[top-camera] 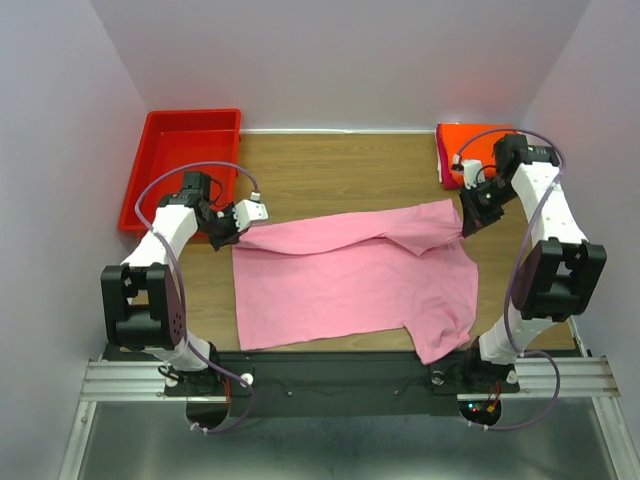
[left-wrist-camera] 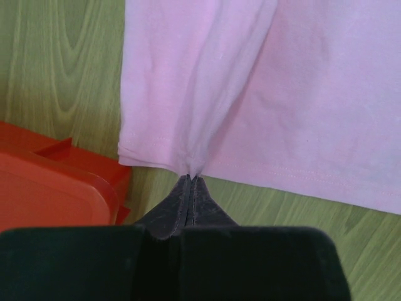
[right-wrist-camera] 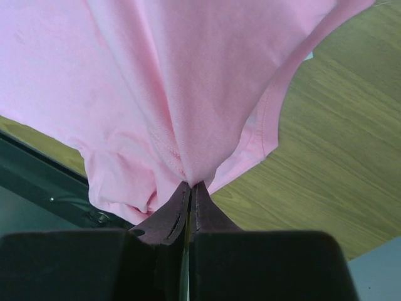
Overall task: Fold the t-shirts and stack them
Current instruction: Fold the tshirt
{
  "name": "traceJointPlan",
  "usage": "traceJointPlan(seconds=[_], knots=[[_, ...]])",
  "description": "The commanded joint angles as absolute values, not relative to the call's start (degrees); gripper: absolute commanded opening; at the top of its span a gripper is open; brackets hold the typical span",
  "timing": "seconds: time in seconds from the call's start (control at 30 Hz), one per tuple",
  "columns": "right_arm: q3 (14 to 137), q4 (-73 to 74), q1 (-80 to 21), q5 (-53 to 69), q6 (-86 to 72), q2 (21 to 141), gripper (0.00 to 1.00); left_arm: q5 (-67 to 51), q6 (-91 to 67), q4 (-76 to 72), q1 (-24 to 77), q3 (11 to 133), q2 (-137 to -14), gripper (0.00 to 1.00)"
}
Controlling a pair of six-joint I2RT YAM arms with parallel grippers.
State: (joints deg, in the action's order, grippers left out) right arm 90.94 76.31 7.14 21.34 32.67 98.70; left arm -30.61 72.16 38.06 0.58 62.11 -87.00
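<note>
Beside the red tray, both grippers pinch the pink t-shirt.

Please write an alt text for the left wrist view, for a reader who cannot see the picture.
The left gripper is shut on the hem of the light pink t-shirt, pinching the cloth into a fold that rises from its black fingertips. Below the shirt lies a wooden table, and the corner of a red plastic tray shows at the lower left.
</note>
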Motion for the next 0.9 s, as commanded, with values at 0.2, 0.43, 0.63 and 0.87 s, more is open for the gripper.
traceJointPlan(seconds=[0.2,0.43,0.63,0.87], knots=[[86.3,79.6,7.6,19.0,33.6,92.1,0.0,-33.1,77.6,43.5,-1.7,65.4,-83.1,0.0],[83.7,79.5,7.6,17.2,34.5,93.9,0.01,-33.1,79.9,45.5,-1.9,64.2,-83.3,0.0],[81.3,79.5,7.6,16.5,35.4,95.7,0.01,-30.2,80.1,42.7,-1.9,59.7,-84.3,0.0],[79.8,78.2,7.6,16.1,35.5,98.6,0.01,-28.7,78.8,39.6,-1.9,57.8,-85.5,0.3]])
